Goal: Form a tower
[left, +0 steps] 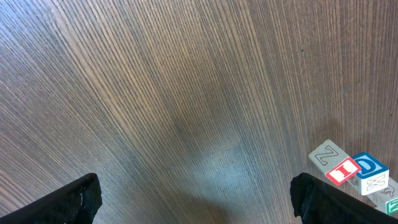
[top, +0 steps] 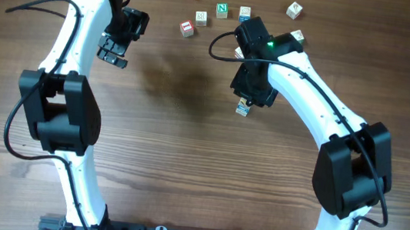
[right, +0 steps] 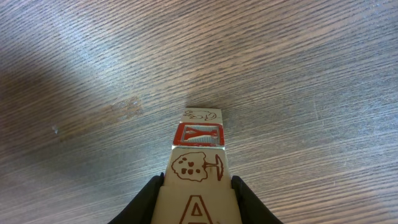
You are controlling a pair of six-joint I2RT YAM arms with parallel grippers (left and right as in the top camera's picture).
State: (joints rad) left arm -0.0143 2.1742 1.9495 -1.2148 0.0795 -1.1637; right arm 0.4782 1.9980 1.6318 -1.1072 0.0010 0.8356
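Tower (top: 244,108) stood at 6 o'clock from loose cubes (top: 221,10). Right gripper (right: 198,200) clamped on top cube (right: 196,167) — pale dog-drawing cube directly beneath. Left gripper (top: 113,49) at tower's 10 o'clock — fingers spread wide, holding nothing.

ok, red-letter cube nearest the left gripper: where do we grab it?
Take the red-letter cube by two opposite side faces, coming straight down with the open left gripper. It lies flat on the table, red face up; the pale cube beside it stands apart, so the gripper should fit.
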